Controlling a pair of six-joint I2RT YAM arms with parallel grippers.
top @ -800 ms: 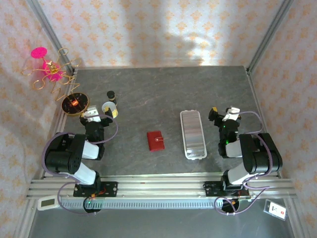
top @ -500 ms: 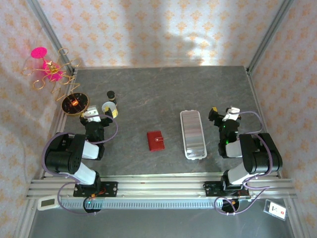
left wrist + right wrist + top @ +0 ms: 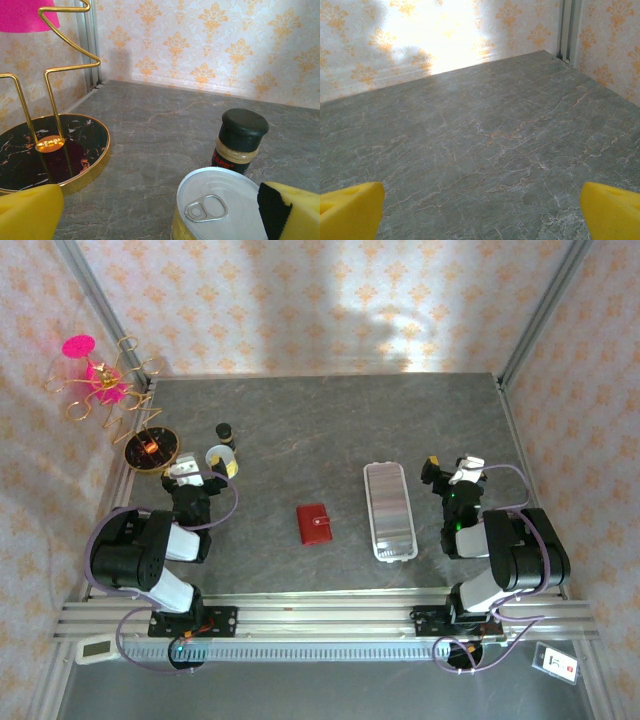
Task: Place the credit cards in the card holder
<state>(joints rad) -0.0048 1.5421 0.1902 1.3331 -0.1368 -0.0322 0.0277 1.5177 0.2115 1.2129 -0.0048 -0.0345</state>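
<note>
wallet: the wallet lies closed and flat on the table, mid-table between the two arms.
wallet axis: its long side runs near-to-far, away from the bases. The snap sits toward its right edge.
cards: we can't make them out. We'd guess they are in the clear tray just right of the wallet, but its contents are unreadable.
tray axis: also near-to-far, parallel to the wallet and apart from it.
left gripper: jaws spread wide, pinching nothing. A can sits just ahead of them.
right gripper: jaws spread wide and empty, with bare table ahead.
heading: both grippers point at the back wall. The wallet lies inward and back toward the bases from each.
nearer arm: the wallet is roughly midway, and we'd say the left is a touch nearer with an open path. The tray stands between the right gripper and the wallet, so the right is nearer the tray.
call: we'd send the right to the tray and the left to the wallet. Each needs to swing inward first.
</note>
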